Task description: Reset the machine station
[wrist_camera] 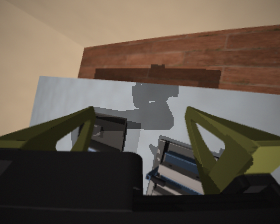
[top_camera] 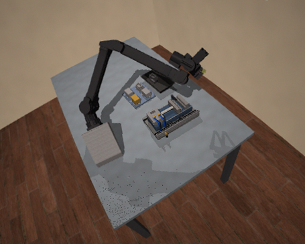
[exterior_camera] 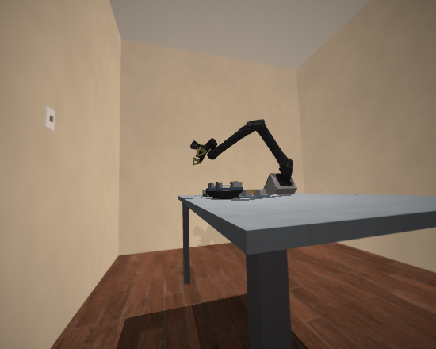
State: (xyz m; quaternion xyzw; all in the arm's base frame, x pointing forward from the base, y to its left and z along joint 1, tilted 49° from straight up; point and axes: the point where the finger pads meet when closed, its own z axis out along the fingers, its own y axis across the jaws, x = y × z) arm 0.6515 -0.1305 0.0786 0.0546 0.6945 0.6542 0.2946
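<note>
My gripper is open and empty, high above the table's far side. The vise has a hosed jaw at one end and an end block at the other. A gray piece stands beside that end block; I cannot tell whether it is a blank. The infeed plate bears a yellow brass block, gray blocks and a gray block with a darker top, maybe pocketed. A gray block lies in the black outfeed tray.
The arm's gray base stands at the table's left edge in the top view. The arm passes above the tray and partly hides it. The tray lies behind the vise, beside the infeed plate. Blue hoses rise at the vise's hosed end.
</note>
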